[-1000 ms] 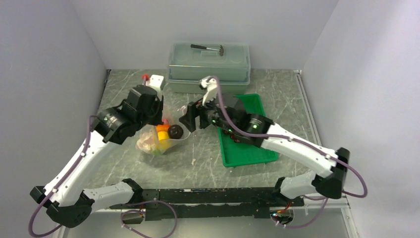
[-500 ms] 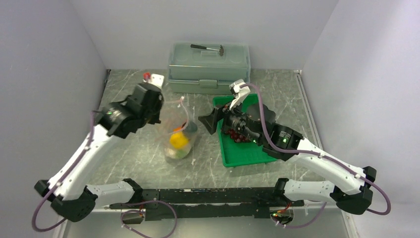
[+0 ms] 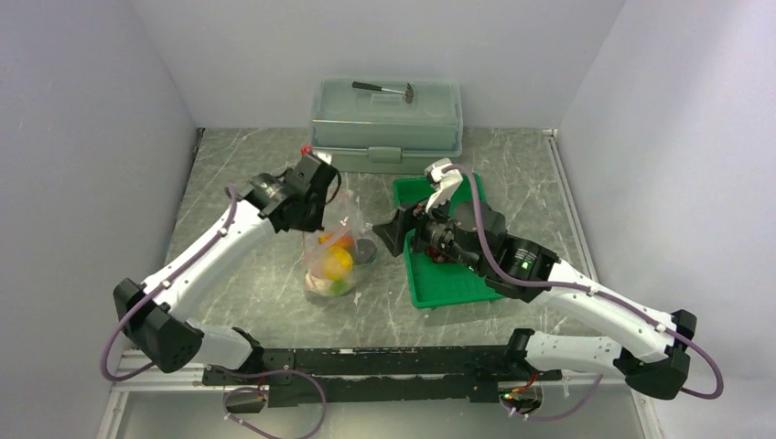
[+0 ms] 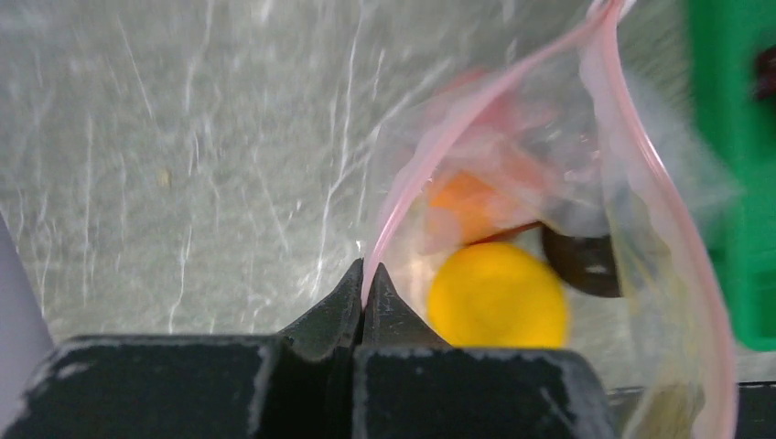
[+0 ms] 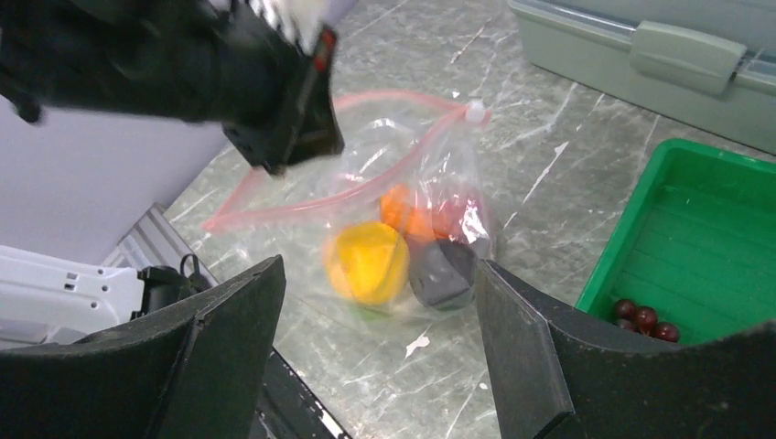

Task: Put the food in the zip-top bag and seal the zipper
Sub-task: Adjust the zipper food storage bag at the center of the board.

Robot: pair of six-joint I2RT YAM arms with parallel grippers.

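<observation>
Bag left of tray, toolbox behind both

Bare counter lies open along the left and near edges. The zip-top bag, pinched at its rim by the left end effector, fills the middle. The spread right end effector crowds the narrow gap to the green tray. The toolbox blocks the far edge

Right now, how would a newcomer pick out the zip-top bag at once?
Start at the grey-green toolbox against the back wall and come forward. The zip-top bag sits left of the green tray, pinched at its rim in the left gripper's shut jaws. It alone is clear, pink-zippered, with yellow and orange food inside.
</observation>
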